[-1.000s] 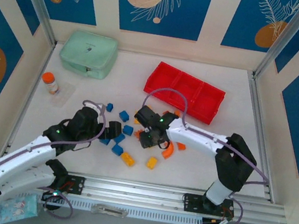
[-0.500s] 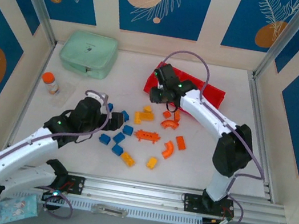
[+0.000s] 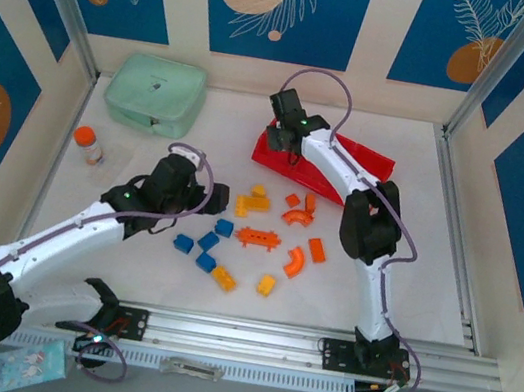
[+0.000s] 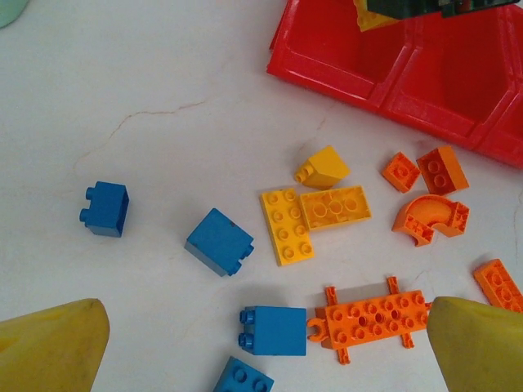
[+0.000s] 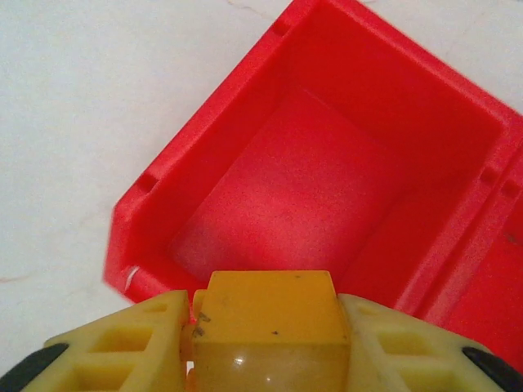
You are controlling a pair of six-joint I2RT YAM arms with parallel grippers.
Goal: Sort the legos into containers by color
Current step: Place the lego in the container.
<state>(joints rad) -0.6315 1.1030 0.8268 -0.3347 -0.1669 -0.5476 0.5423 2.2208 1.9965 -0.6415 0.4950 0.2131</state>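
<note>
- Top view: my right gripper is stretched far out, above the left end of the red tray. My left gripper is held high beside the loose legos. They lie on the table between the tray and my bases, the blue ones more to the left and the orange and yellow ones more to the right.
- Left wrist view: my left fingers are spread wide with nothing between them. Under them lie a blue brick and a flat orange plate. The tray parts that I can see here look empty.
- Right wrist view: my right gripper pinches a yellow brick, with one finger on each side. Below is the end compartment, which is empty. The brick seems to be over the near wall, not over the middle.
- Risk, I think: if I let go here, the brick may hit the rim and bounce out onto the table.
- The brick may also stick to one finger and fall late, when I am not over the compartment.
- If I go lower, a finger may push the light tray and move it.
- Yellow and orange are close colours, so I could mix them into one compartment.
- My left gripper is near the pile, and a careless descent may scatter the bricks.
</note>
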